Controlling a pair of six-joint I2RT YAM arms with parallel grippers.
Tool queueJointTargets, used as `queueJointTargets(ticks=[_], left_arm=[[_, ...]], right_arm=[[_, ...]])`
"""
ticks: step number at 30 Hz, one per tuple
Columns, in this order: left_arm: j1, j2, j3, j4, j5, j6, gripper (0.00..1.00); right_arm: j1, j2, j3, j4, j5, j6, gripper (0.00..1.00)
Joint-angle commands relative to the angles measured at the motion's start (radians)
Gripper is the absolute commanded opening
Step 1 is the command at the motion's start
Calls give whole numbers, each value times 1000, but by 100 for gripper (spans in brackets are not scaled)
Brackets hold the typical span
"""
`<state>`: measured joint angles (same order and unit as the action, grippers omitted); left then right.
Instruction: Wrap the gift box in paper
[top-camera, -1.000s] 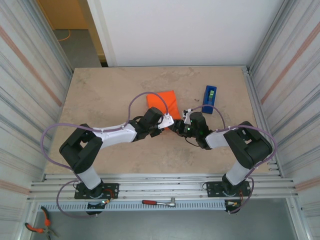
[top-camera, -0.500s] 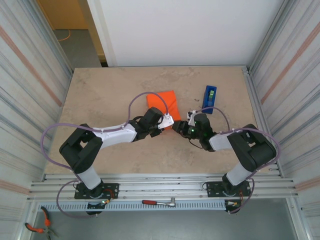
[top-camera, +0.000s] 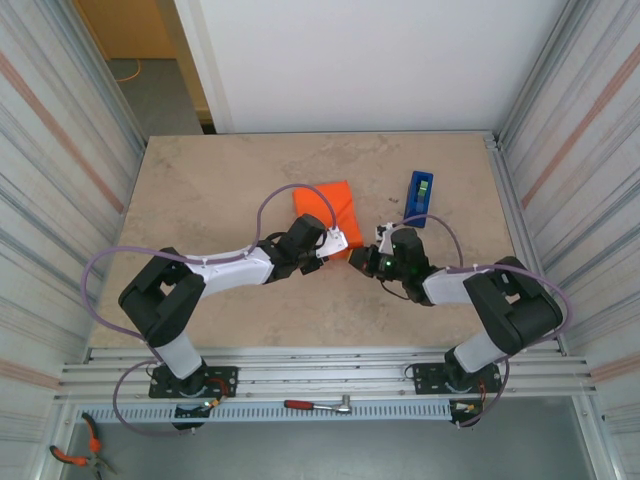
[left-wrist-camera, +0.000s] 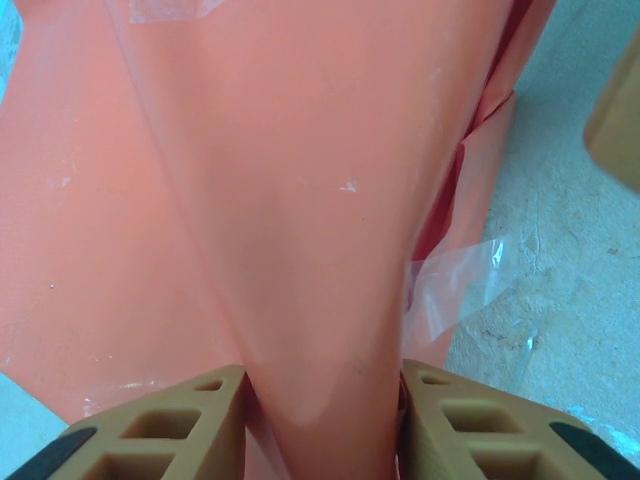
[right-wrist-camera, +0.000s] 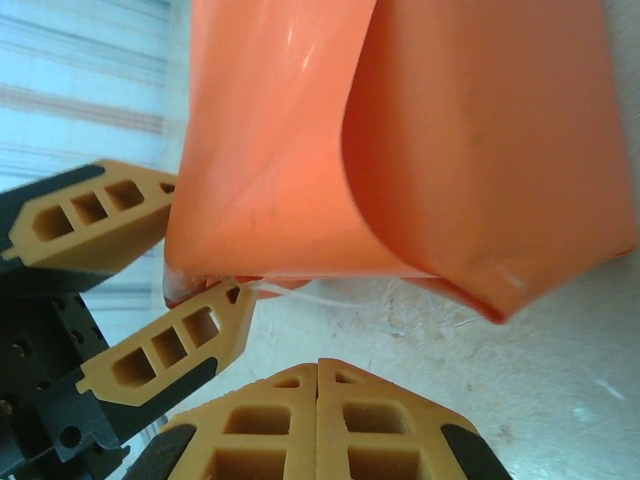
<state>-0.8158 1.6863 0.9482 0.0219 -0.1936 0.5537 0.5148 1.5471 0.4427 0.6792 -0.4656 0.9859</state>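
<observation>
The orange paper (top-camera: 328, 205) lies folded into a parcel at the table's middle; the gift box is hidden inside it. My left gripper (top-camera: 335, 245) is shut on the parcel's near end. In the left wrist view a folded flap of paper (left-wrist-camera: 300, 200) runs down between its fingers (left-wrist-camera: 215, 420). A loose piece of clear tape (left-wrist-camera: 455, 290) sticks out beside the flap. My right gripper (top-camera: 354, 259) is just right of the left one. Its jaws (right-wrist-camera: 318, 375) are shut with nothing between them, a short way below the paper's edge (right-wrist-camera: 400, 150) and a thin tape strand (right-wrist-camera: 300, 292).
A blue tape dispenser (top-camera: 420, 198) stands upright to the right of the parcel, behind my right arm. The left gripper's fingers (right-wrist-camera: 175, 345) sit close on the left in the right wrist view. Striped walls close both sides of the stone-patterned table (top-camera: 200, 180).
My right gripper has shut its jaws, with nothing held, and its arm has shifted slightly right. The left gripper and the parcel have stayed put.
</observation>
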Motion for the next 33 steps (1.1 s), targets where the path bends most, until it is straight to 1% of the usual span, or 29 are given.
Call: queueJointTargets(ticks=[1,11,19,25,33], left_arm=[[-11,39,-5,-81,31,-8,39],[-11,39,-6,-81,31,-8,39],[-11,39,-6,-81,31,-9,39],[-12,39,-5,-81,30,-8,39],[-11,39,-6,-81,30,-8,39]], right_arm=[[29,44,45,5,-18,-21,0],[44,143,88,43,-10,-7,0],[31,202,118,61,-7,0,0],[17,246,117,109,-15,22,0],[14,234,101,121,-22,28,0]])
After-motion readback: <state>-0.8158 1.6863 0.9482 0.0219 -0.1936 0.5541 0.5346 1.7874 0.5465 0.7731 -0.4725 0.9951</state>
